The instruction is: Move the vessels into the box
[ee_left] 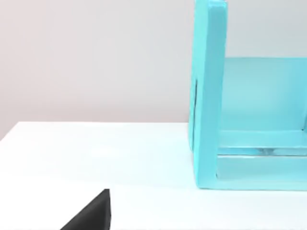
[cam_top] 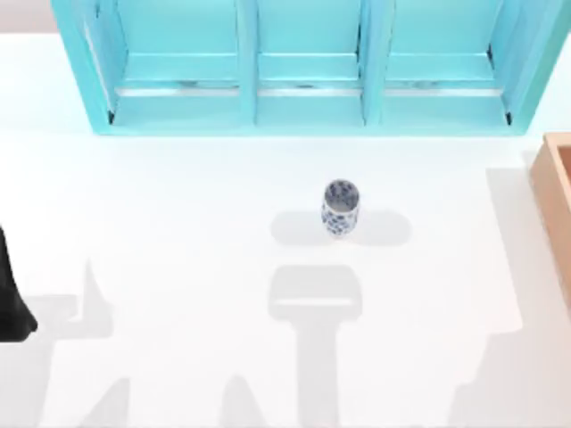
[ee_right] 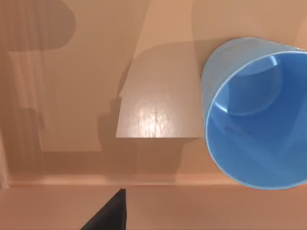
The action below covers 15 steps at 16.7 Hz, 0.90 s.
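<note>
Top view gives us one white cup with a blue floral pattern [cam_top: 340, 208], standing upright on the white table [cam_top: 178, 223] near its middle, mouth up and nothing visible in it. We count one turquoise shelf cabinet [cam_top: 303, 71] along the far edge with three open compartments facing us, each bare as far as we can see. One tan-orange wooden box [cam_top: 555, 192] shows as a thick wall at the table's right edge, well apart from the floral cup. Our left arm [cam_top: 11, 299] sits parked at the table's left edge as a dark shape; in the left wrist view a dark tip of our left gripper [ee_left: 91, 213] shows over the table, with the cabinet's end panel [ee_left: 208, 96] standing ahead of it and to one side, and we cannot tell how far that pincer is spread or whether it has anything. In the right wrist view we count one plain blue tapered cup [ee_right: 256, 112], standing upright inside the box on its wooden floor [ee_right: 96, 96] with its open mouth turned toward the camera and nothing in it. A dark tip of our right gripper [ee_right: 108, 213] shows near the box's inner wall, apart from the blue cup and not touching it; how wide that pincer stands we cannot tell.
</note>
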Motion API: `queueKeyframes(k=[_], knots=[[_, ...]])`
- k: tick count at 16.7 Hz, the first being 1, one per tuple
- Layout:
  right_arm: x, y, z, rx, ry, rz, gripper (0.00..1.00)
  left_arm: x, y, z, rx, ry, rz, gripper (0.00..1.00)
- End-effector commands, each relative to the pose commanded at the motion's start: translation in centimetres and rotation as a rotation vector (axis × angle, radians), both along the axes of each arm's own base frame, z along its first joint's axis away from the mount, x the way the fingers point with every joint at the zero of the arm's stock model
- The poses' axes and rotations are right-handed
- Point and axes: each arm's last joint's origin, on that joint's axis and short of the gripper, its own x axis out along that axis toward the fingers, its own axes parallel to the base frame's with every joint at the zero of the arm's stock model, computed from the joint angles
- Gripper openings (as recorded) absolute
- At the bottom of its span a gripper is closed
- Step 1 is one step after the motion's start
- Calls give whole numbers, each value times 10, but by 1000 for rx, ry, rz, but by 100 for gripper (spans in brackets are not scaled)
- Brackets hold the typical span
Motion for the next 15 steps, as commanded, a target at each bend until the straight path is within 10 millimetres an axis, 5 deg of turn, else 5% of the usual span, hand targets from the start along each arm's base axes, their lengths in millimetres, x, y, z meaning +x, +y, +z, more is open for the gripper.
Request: queueKeyframes(k=[9,15], knots=[[3,-2,7,7,10,1,100,0,0,0,0,0,0,100],[4,-2,77,1,17,2,100,0,0,0,0,0,0,100]])
